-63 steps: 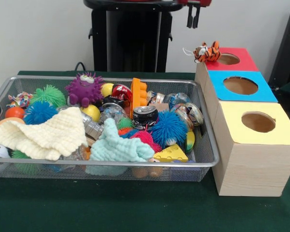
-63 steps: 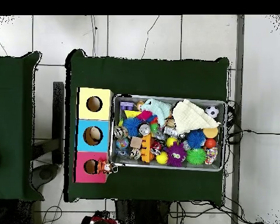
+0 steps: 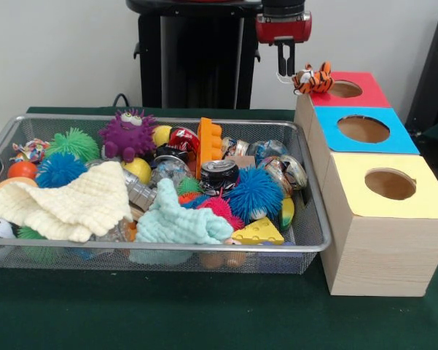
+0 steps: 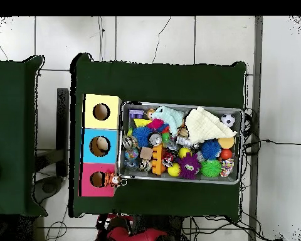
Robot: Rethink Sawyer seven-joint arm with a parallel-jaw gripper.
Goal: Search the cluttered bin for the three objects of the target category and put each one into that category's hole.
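The wire mesh bin (image 3: 167, 249) is full of mixed toys, cloths and cans; it also shows in the overhead view (image 4: 181, 181). Three pale wooden boxes stand to its right, with a red (image 3: 368, 95), a blue (image 3: 397, 138) and a yellow (image 3: 423, 200) top, each with a round hole. A small tiger toy (image 3: 312, 79) lies on the red box's near-left corner, beside its hole. My gripper (image 3: 286, 65) hangs closed and empty behind the bin, just left of the tiger and slightly above it.
In the bin lie a purple fuzzy monster (image 3: 127, 133), a blue spiky ball (image 3: 255, 193), a cream cloth (image 3: 65, 204), a mint cloth (image 3: 178, 222), a cheese wedge (image 3: 257, 232), an orange brick (image 3: 209, 142) and a crushed can (image 3: 219, 175). My red arm (image 4: 131, 235) shows in the overhead view.
My gripper has come down from the top edge, close to the tiger toy. The arm now shows in the overhead view. The bin's contents have not moved.
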